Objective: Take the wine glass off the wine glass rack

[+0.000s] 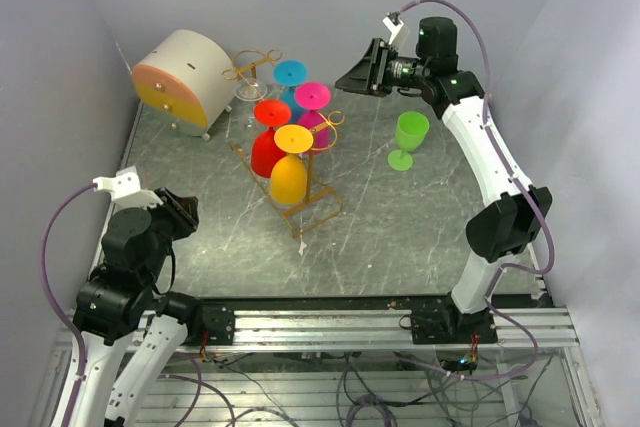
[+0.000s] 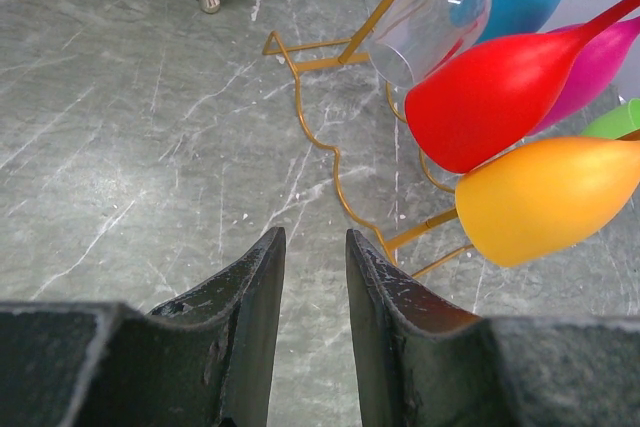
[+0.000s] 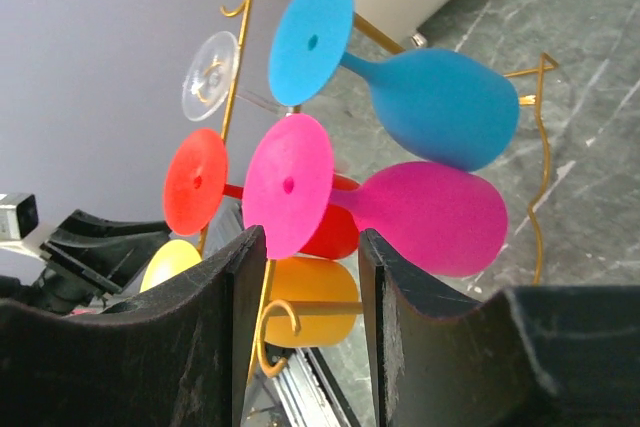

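Note:
The gold wire rack (image 1: 258,58) stands mid-table. Blue (image 1: 290,74), pink (image 1: 313,97), red (image 1: 272,112), yellow-orange (image 1: 292,139) and clear (image 1: 250,87) wine glasses hang from its rails. A green wine glass (image 1: 408,137) stands upright on the table to the right. My right gripper (image 1: 352,75) is open and empty in the air, right of the rack; in the right wrist view (image 3: 310,237) it faces the pink foot (image 3: 288,185) and a curled rail end (image 3: 275,332). My left gripper (image 2: 315,237) is open and empty, in the air at the front left, apart from the rack base (image 2: 340,162).
A round white-and-orange drawer box (image 1: 185,80) stands at the back left beside the rack. Grey walls close the left, back and right sides. The aluminium base rail (image 1: 380,325) runs along the near edge.

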`<action>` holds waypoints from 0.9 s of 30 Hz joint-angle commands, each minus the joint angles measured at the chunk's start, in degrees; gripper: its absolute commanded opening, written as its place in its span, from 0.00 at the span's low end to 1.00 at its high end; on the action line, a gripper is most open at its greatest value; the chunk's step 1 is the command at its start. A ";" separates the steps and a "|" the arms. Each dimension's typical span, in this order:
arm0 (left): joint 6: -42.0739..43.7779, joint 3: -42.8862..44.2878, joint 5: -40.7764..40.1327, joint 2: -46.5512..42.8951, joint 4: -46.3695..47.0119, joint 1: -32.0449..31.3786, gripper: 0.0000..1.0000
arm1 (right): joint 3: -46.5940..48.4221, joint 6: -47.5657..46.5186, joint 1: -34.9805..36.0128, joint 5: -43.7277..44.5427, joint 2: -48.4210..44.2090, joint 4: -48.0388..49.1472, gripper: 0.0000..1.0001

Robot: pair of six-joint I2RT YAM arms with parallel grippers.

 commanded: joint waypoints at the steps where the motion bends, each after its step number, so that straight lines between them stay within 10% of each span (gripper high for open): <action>1: -0.52 0.36 -1.75 -0.32 -0.18 -0.17 0.41 | 0.97 2.42 0.79 -3.15 0.23 4.26 0.42; 20: -0.35 0.35 -1.54 -0.44 -0.07 -0.13 0.41 | 6.20 -2.38 5.17 3.66 5.25 -3.01 0.37; 27: -0.35 0.35 -1.54 -0.31 -0.03 -0.15 0.41 | 4.96 -1.07 5.18 1.89 4.70 -1.07 0.00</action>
